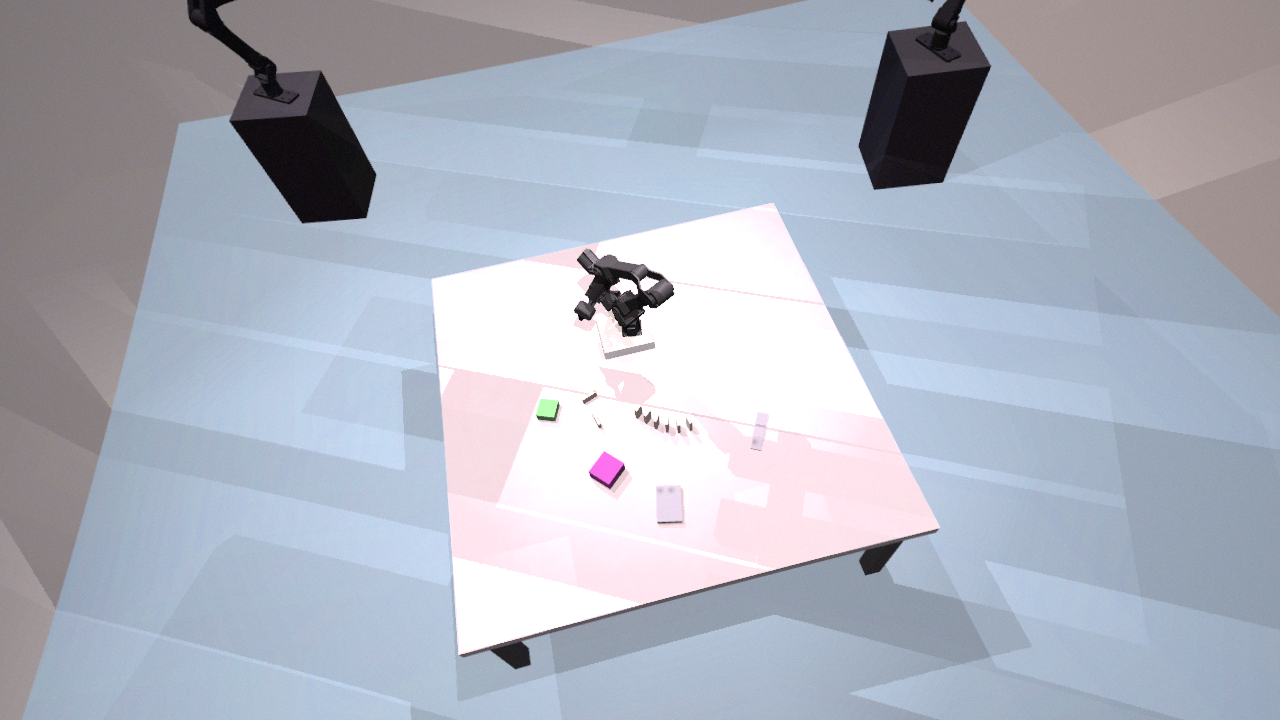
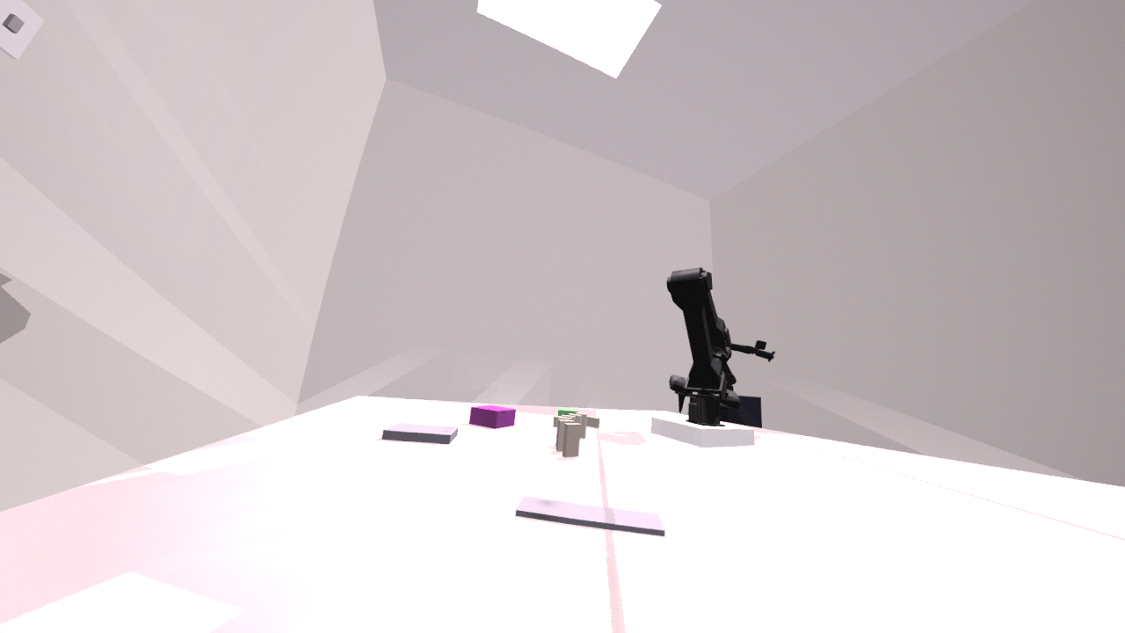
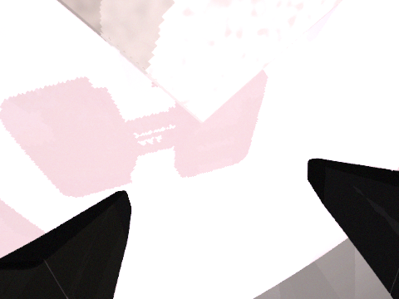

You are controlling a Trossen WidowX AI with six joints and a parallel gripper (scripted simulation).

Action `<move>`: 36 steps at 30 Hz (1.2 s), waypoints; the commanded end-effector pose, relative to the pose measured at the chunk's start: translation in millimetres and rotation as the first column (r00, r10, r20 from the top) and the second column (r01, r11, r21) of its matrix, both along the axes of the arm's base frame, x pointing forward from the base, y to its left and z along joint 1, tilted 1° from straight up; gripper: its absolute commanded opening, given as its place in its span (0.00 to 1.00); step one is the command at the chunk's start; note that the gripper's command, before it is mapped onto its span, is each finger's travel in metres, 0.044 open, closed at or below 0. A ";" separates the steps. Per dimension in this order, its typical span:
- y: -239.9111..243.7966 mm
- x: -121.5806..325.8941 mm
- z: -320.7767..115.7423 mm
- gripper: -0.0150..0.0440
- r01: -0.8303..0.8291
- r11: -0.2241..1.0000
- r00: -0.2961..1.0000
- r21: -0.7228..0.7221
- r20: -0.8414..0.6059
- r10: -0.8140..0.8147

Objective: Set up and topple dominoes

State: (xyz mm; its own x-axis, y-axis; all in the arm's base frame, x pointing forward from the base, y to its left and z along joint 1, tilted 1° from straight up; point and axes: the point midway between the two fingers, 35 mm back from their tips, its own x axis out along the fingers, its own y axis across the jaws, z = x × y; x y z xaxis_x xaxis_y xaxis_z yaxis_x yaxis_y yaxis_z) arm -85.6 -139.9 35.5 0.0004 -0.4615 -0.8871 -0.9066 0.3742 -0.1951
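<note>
Off-white dominoes: two loose ones, one angled (image 1: 589,397) (image 2: 592,422), the other (image 1: 597,420) (image 2: 556,422), sit off the left end of the standing row (image 1: 667,424) (image 2: 571,440) in the top view, between it and the green block (image 1: 547,409) (image 2: 567,411). Both look to be lying flat. Gripper (image 1: 590,288) (image 2: 706,403) (image 3: 219,185) is wide open, nothing held, back beside the arm's base (image 1: 629,350) (image 2: 702,434). The loose pair is well out in front of it, on the row's side of the bench (image 1: 501,573) (image 2: 315,550); wrist view catches neither. Angled one is nearer. Its long axis runs lower left to upper right from the top; the other's slants the opposite way. I'd reach out, yaw fingers across that axis and stay off the row. Nothing placed at the ends yet, by my read.
</note>
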 end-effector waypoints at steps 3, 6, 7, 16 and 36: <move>-8.2 5.3 4.9 1.00 -0.169 0.985 0.984 0.020 -0.050 0.170; -25.0 18.0 14.2 1.00 -0.488 0.869 0.859 0.074 -0.138 0.494; -30.6 22.9 17.1 1.00 -0.583 0.807 0.790 0.096 -0.163 0.591; -78.6 84.6 40.8 1.00 -0.938 -0.125 -0.222 0.325 -0.283 0.933; -100.2 216.1 58.1 1.00 0.050 -0.834 -0.972 0.549 -0.164 -0.166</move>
